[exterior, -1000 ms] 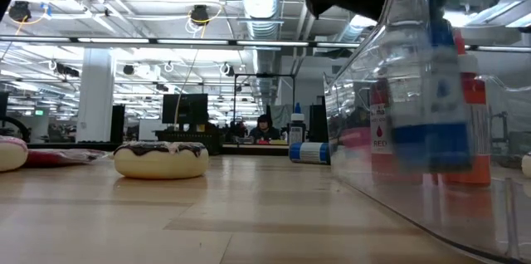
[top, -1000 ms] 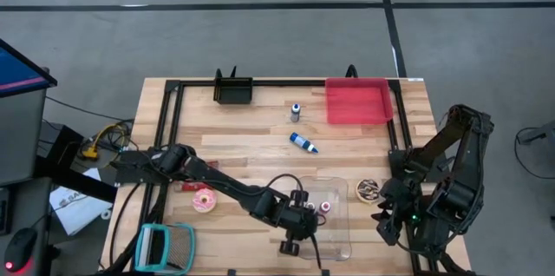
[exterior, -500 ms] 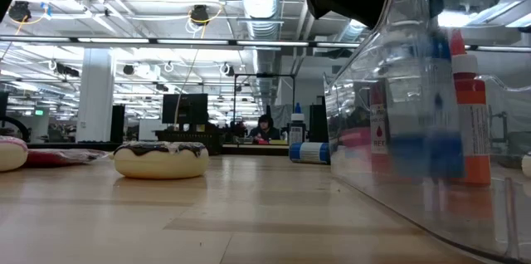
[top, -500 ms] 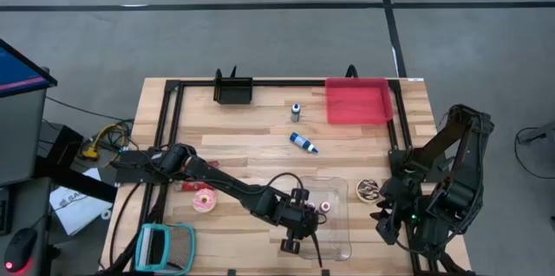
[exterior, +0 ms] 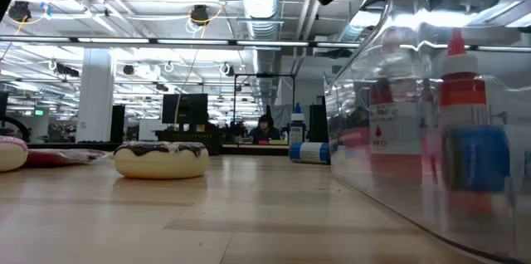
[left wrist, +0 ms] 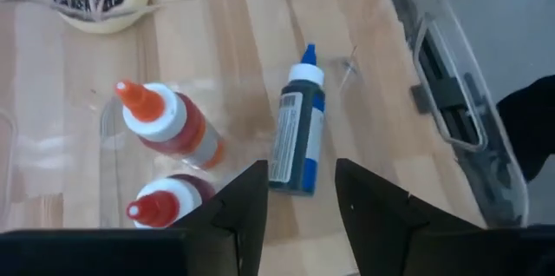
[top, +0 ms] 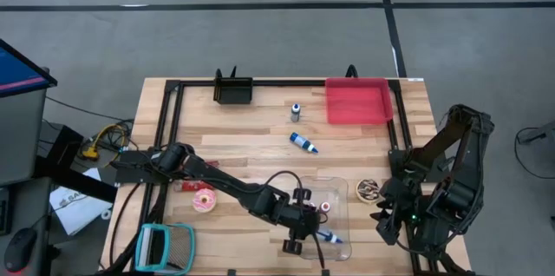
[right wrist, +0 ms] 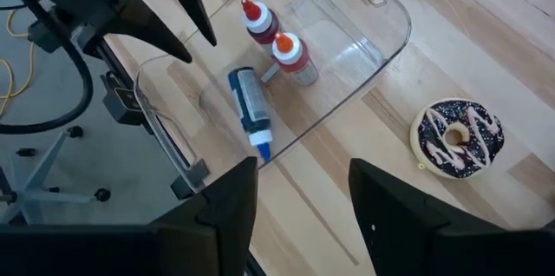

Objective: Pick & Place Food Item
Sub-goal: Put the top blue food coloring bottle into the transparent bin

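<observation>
A clear plastic container point(top: 340, 191) stands near the table's front edge, between my two arms. Two red-capped bottles point(left wrist: 165, 124) stand in it, and a blue bottle point(left wrist: 297, 141) lies on its side on the container's floor. My left gripper point(left wrist: 301, 167) hangs open just above the blue bottle, slanting down, and touches nothing. A chocolate donut point(top: 368, 191) lies on the table right of the container, and a pink donut point(top: 205, 200) lies left of it. My right gripper point(right wrist: 303, 167) stands open above the table's right front corner, clear of everything.
A red tray point(top: 357, 101) and a black bin point(top: 232, 90) stand along the far edge. Another blue bottle point(top: 303, 142) lies mid-table, with a small bottle point(top: 295, 112) beyond it. A red packet point(top: 186, 187) lies by the pink donut. A teal tool point(top: 165, 246) sits front left.
The blue bottle hung upright inside the container under my left gripper. It has dropped and now lies on its side on the container's floor. My left gripper has let go of it and stays over the container.
</observation>
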`<control>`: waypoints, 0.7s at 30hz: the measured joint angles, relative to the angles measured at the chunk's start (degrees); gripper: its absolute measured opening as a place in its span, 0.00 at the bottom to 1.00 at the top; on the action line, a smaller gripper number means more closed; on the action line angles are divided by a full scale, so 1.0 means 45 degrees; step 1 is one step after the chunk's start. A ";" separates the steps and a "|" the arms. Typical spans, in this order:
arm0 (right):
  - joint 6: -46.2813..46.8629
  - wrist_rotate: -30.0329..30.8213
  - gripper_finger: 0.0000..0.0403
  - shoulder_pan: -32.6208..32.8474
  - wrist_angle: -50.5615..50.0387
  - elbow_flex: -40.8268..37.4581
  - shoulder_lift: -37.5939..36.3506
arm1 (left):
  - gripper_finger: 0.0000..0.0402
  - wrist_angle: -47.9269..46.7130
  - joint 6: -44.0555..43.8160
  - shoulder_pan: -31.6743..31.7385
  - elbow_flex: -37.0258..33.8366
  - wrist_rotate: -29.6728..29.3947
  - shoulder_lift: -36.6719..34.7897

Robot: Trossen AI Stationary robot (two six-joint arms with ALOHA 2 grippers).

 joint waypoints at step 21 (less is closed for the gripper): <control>-0.0296 0.0675 0.43 -0.0439 -0.0580 0.0010 0.0010 | 0.41 -0.3161 -0.4118 0.2442 0.0005 -0.5066 -0.3324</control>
